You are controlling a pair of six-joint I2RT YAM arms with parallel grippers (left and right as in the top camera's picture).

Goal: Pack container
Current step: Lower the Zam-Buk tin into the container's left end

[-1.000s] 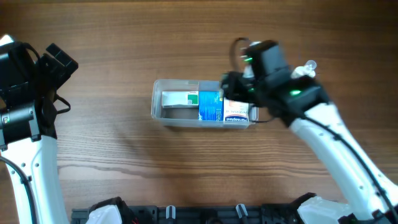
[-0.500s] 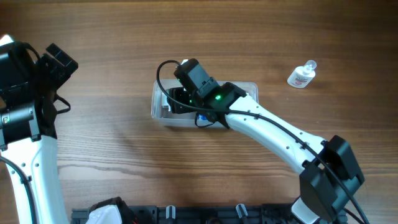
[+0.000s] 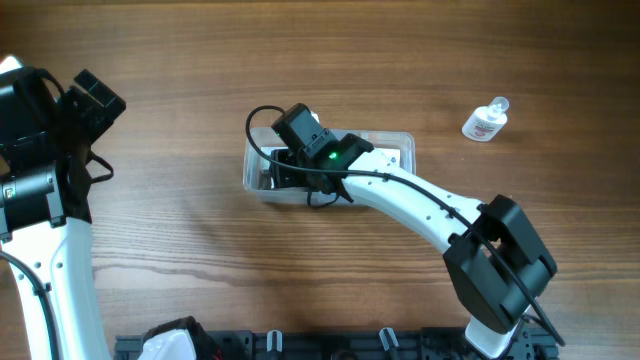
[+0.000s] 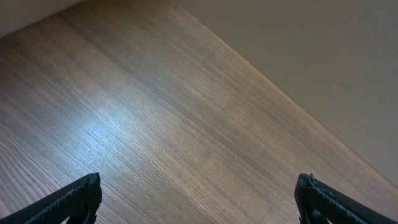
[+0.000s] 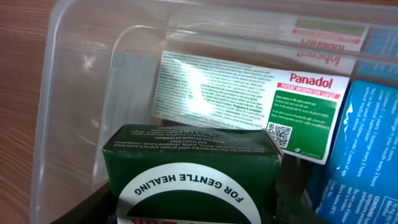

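Note:
The container (image 3: 252,178) is a clear tub at the table's middle, also seen in the right wrist view (image 5: 74,74). My right gripper (image 5: 193,208) is down inside its left end, shut on a dark green box (image 5: 186,149) printed "for gentle healing". In the overhead view the right gripper (image 3: 288,165) hides most of the tub's contents. A white and green Panadol box (image 5: 249,93) lies in the tub behind the green box. A blue box (image 5: 360,155) stands to its right. My left gripper (image 4: 199,190) is open and empty over bare wood.
A small white bottle with a clear cap (image 3: 485,120) lies on the table at the right, outside the tub. My left arm (image 3: 40,170) stands at the far left edge. The right arm (image 3: 440,215) stretches diagonally across the table's middle.
My right arm has swung left from the container's right end to its left end and lowered into it. The left arm has not moved.

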